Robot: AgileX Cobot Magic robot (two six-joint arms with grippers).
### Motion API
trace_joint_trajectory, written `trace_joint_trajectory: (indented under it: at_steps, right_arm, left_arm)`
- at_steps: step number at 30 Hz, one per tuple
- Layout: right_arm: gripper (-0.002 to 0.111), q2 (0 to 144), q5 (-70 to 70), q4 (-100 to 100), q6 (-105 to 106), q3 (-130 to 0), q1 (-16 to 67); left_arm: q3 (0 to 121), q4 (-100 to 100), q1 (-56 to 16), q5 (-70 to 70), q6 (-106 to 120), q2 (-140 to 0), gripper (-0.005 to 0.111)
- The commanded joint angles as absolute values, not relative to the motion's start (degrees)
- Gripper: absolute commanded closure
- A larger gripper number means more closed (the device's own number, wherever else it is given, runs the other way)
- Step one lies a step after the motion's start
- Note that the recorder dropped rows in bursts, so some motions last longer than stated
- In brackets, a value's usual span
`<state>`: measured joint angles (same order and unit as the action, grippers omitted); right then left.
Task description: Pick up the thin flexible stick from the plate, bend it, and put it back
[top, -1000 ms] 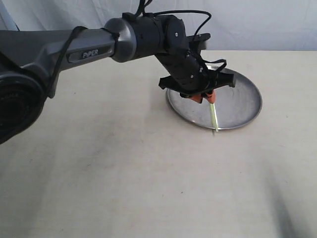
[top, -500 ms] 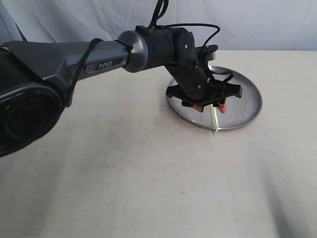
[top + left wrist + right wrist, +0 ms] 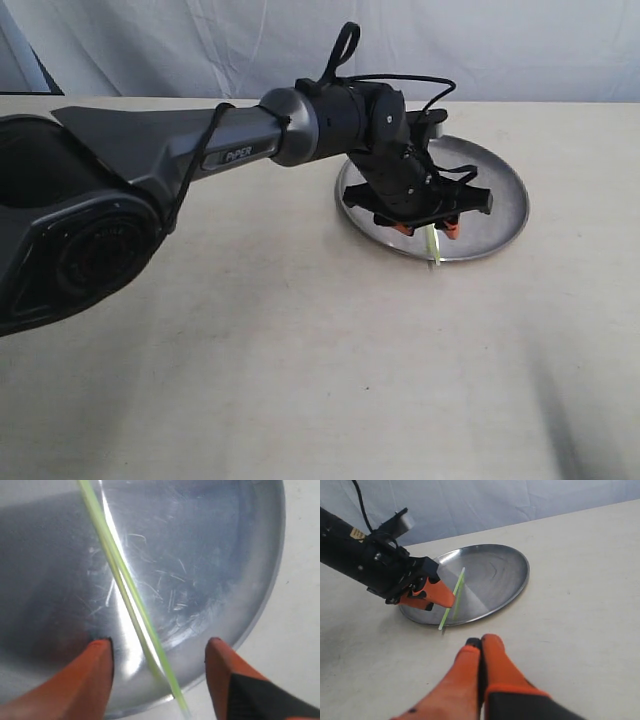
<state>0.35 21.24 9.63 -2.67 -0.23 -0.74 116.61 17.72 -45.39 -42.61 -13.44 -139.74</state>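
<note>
Lifting has not begun; pick-up, bend and return all remain. On the worktop (image 3: pixel 300 350), the plate (image 3: pixel 502 205) sits far right. The left arm (image 3: pixel 240 150) reaches over it, with the left claw (image 3: pixel 157 650) low and its fingers apart. The right claw (image 3: pixel 480 647) hovers nearer, fingers together, empty. The thin flexible stick (image 3: pixel 120 580) lies on the plate between the left fingers, its near tip overhanging the rim.

Beige tabletop (image 3: pixel 300 380); pale cloth backdrop (image 3: pixel 200 40) behind.

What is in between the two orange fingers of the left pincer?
The thin green stick, lying on the shiny plate. The open left pincer straddles it without touching, as the left wrist view shows.
</note>
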Motion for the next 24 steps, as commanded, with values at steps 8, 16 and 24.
trace_joint_trajectory:
  at_steps: [8,16,24]
  right_arm:
    - [0.108,0.0,20.6,9.5,-2.6,0.0,-0.6]
    - [0.108,0.0,20.6,9.5,-2.6,0.0,-0.6]
    - [0.108,0.0,20.6,9.5,-2.6,0.0,-0.6]
  left_arm:
    - [117.7,11.9,-47.8,-42.3,-16.0,-140.0,0.055]
    - [117.8,10.1,-48.1,-43.0,-17.6,-141.6,0.055]
    - [118.1,6.8,-48.2,-43.8,-19.5,-141.9,0.056]
